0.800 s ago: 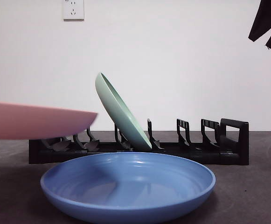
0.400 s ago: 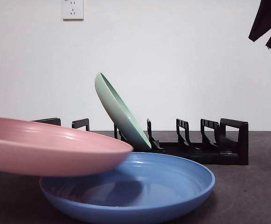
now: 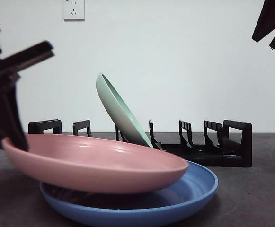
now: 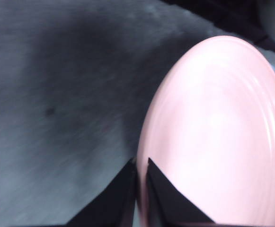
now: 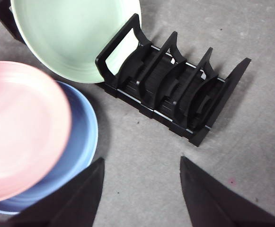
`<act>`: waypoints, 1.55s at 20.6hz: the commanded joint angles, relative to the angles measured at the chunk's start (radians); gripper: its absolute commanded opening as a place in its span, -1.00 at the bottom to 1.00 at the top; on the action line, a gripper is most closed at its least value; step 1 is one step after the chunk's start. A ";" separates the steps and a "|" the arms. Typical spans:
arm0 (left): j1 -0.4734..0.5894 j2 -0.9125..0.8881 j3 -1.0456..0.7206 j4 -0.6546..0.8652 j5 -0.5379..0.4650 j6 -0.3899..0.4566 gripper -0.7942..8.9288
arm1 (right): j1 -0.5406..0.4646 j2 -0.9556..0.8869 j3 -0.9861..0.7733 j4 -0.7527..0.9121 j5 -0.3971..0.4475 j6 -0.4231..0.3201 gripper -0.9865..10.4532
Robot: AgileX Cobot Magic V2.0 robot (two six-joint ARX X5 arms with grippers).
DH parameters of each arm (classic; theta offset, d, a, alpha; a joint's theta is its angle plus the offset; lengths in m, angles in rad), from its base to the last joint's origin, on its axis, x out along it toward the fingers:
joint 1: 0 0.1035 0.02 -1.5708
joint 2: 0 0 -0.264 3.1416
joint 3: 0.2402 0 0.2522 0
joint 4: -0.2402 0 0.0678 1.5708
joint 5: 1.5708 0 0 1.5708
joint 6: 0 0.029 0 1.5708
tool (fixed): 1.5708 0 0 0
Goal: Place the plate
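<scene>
I log the left gripper [image 4: 141, 165] pinching the pink plate [image 3: 99, 163] rim above the blue plate [image 3: 189, 191]; right gripper [image 5: 142, 189] spread, idle.

Even, soft light; left wrist view motion-blurred; pink plate [image 5: 23, 127] smeared.

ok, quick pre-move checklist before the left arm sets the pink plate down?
1. Left gripper clamped on the rim of the round pink plate: ok.
2. Pink plate above the round blue plate: ok; contact between them: cannot tell.
3. Pink plate level: not ok, slightly tilted.
4. Pale green plate leaning in the black slotted plate rack, apart from the pink one: ok.
5. Right gripper open, away from the plates: ok.
</scene>
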 commanded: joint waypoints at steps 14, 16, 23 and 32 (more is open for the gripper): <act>-0.088 0.244 0.085 0.055 -0.027 0.014 -0.78 | 0.042 0.005 0.015 0.003 0.000 0.011 -0.39; -0.088 0.243 0.085 0.055 -0.027 0.014 -0.69 | 0.043 0.005 0.015 0.003 0.000 0.011 -0.39; -0.082 0.163 0.101 -0.005 -0.027 0.066 -0.44 | 0.043 0.005 0.015 0.003 0.000 0.011 -0.39; -0.040 -0.017 0.305 -0.342 -0.105 0.367 -0.19 | 0.043 0.005 0.015 0.006 -0.001 0.011 -0.39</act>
